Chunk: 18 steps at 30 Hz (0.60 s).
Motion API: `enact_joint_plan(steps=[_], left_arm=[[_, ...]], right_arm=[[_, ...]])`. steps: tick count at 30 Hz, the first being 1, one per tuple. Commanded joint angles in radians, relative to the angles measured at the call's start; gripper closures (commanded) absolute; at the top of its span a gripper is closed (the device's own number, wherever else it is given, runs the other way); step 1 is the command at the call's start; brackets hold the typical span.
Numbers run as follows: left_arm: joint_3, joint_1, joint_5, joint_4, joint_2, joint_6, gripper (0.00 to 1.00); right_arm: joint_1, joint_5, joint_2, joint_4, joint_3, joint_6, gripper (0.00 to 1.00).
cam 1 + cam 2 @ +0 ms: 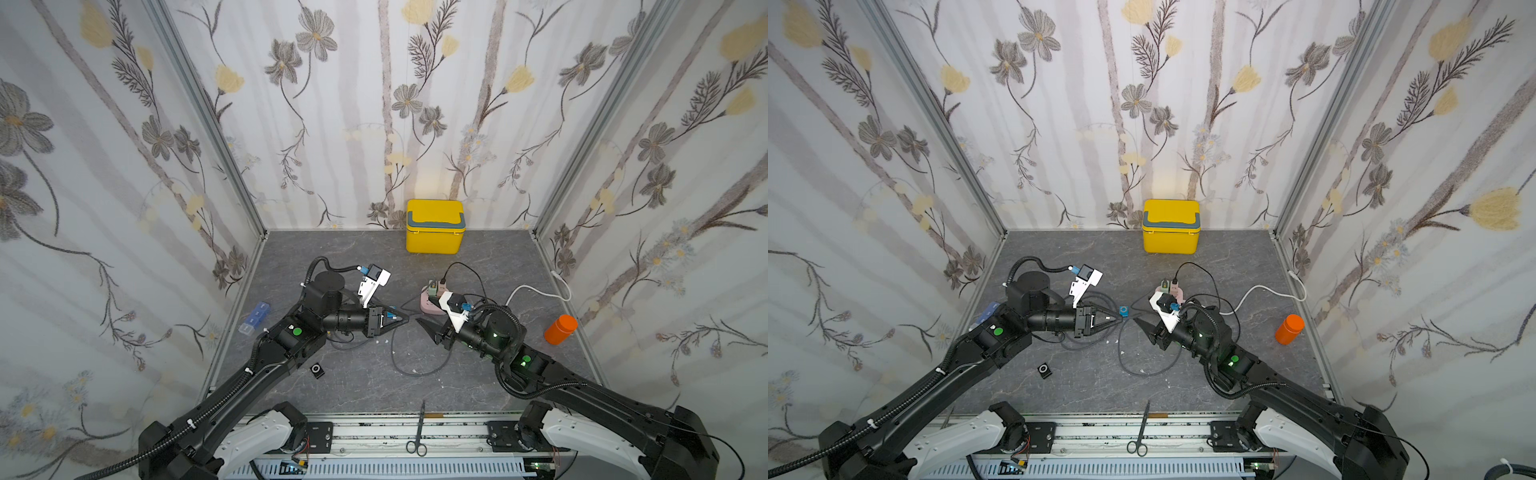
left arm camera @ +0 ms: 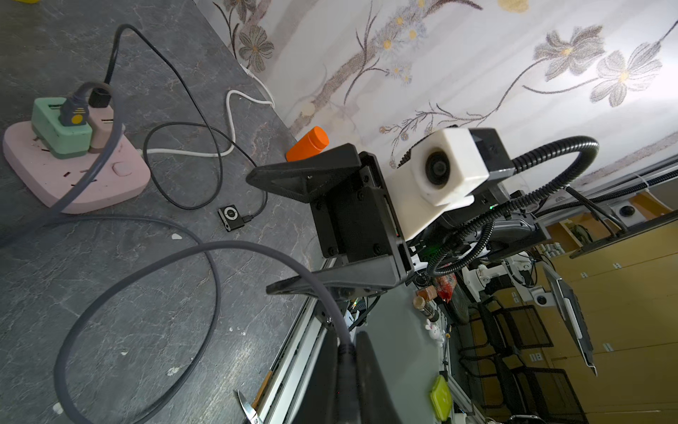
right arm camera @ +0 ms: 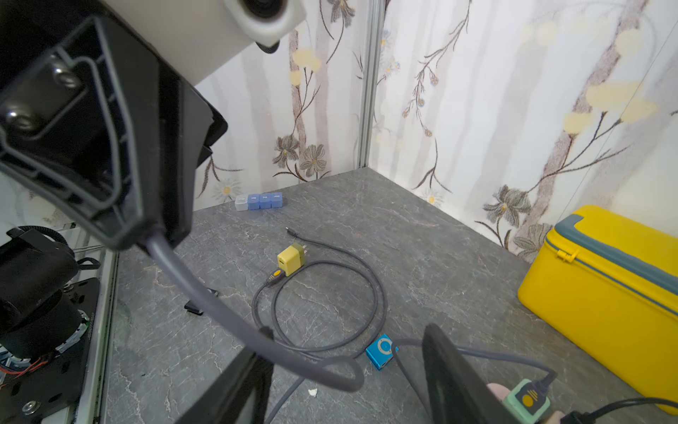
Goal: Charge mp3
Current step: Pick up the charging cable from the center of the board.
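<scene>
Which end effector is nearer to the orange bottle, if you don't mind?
Right. The right end effector, open, is mid-table, on the side of the orange bottle; the left end effector, shut on the grey cable, faces it from farther away.

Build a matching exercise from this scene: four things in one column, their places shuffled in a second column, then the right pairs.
Things
1 grey cable
2 yellow box
3 orange bottle
4 scissors

Places
A on the front rail
B against the back wall
C clamped in the left gripper
D beside the right wall

Pairs: 1-C, 2-B, 3-D, 4-A
</scene>
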Motion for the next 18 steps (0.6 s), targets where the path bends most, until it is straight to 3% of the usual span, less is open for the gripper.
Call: enact_joint_plan(steps=[1,4,6,12,15,18], left_arm=[[0.017,0.0,0.034,0.041,0.019,-0.008,1.0],[0.014,0.001,0.044,0.065,0.037,-0.027,1.0],[0.016,0.001,0.042,0.063,0.049,-0.031,1.0],[0.018,0.002,0.006,0.088,0.063,-0.047,0.99],[0.024,0.007,0.003,0.092,0.075,-0.049,0.87],[0.023,0.018,0.018,0.105,0.07,-0.065,0.83]], right_arm=[[0.005,-0.058,0.011,0.036,0.022,-0.079,0.36],[0.027,-0.069,0.041,0.011,0.047,-0.124,0.37],[0.044,-0.058,0.054,0.003,0.062,-0.151,0.44],[0.081,-0.019,0.032,-0.065,0.089,-0.219,1.0],[0.086,-0.01,0.003,-0.135,0.099,-0.249,1.0],[0.09,0.04,-0.019,-0.161,0.095,-0.262,1.0]])
